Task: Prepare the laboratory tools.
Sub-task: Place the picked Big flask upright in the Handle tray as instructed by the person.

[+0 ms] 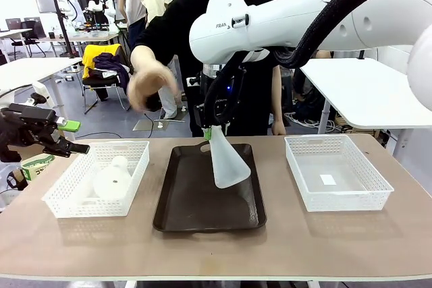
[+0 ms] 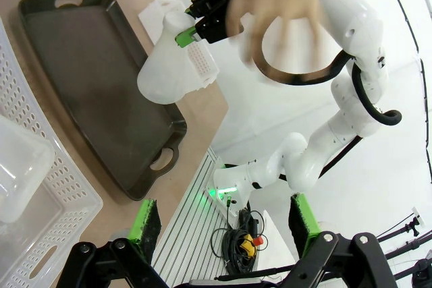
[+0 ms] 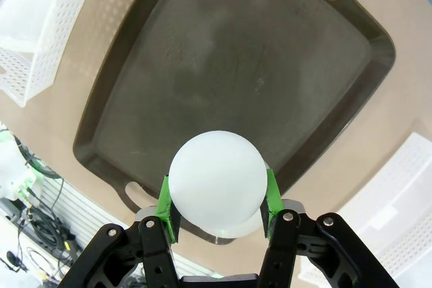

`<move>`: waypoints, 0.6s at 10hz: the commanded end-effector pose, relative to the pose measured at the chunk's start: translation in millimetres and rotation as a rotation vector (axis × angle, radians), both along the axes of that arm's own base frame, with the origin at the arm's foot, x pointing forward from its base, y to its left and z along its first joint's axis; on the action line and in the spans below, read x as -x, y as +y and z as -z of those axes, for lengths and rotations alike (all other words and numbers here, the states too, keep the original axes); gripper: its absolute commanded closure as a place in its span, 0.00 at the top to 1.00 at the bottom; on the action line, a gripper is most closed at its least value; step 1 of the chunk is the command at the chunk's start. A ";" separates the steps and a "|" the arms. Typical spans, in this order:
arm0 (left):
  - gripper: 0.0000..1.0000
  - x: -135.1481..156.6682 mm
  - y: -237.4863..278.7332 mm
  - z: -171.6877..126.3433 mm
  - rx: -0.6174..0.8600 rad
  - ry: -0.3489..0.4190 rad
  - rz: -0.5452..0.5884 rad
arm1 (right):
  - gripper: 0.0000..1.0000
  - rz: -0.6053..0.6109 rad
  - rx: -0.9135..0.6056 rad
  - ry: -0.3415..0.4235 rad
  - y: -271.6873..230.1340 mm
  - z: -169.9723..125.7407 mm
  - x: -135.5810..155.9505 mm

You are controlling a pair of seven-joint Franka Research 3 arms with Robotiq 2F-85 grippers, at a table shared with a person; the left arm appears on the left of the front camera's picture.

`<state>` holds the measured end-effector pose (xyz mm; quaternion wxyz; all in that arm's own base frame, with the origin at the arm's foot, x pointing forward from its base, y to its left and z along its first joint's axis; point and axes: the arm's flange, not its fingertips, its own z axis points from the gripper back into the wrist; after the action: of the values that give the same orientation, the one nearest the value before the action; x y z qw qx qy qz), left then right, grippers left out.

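My right gripper (image 1: 208,131) is shut on the neck of a frosted white conical flask (image 1: 228,163), which hangs tilted over the dark brown tray (image 1: 196,214). In the right wrist view the flask's round base (image 3: 217,183) sits between the green pads (image 3: 164,207), above the tray (image 3: 236,65). A second flask (image 1: 111,177) lies on its side in the left white basket (image 1: 61,200). My left gripper (image 1: 66,137) stands open just left of that basket, nothing between its fingers (image 2: 145,224). From the left wrist view the held flask (image 2: 169,72) and tray (image 2: 94,79) are ahead.
A person stands across the table with a blurred hand (image 1: 152,82) raised above the left basket. An empty white basket (image 1: 337,197) sits right of the tray. A green and white package stands beyond the table's left edge.
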<state>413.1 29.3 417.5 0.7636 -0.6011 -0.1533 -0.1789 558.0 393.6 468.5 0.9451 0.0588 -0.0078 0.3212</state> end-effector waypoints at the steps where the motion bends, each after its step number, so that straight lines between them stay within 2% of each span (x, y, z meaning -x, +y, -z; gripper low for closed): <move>1: 1.00 0.3 1.0 -1.6 0.015 -0.016 0.004 | 0.00 0.002 -0.004 -0.007 -1.4 1.4 0.9; 6: 1.00 0.3 1.0 -1.6 0.015 -0.016 0.004 | 0.00 0.002 -0.004 -0.007 -1.4 1.4 0.9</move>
<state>413.1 29.3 417.5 0.7636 -0.6011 -0.1534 -0.1789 558.0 393.6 468.5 0.9451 0.0588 -0.0078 0.3212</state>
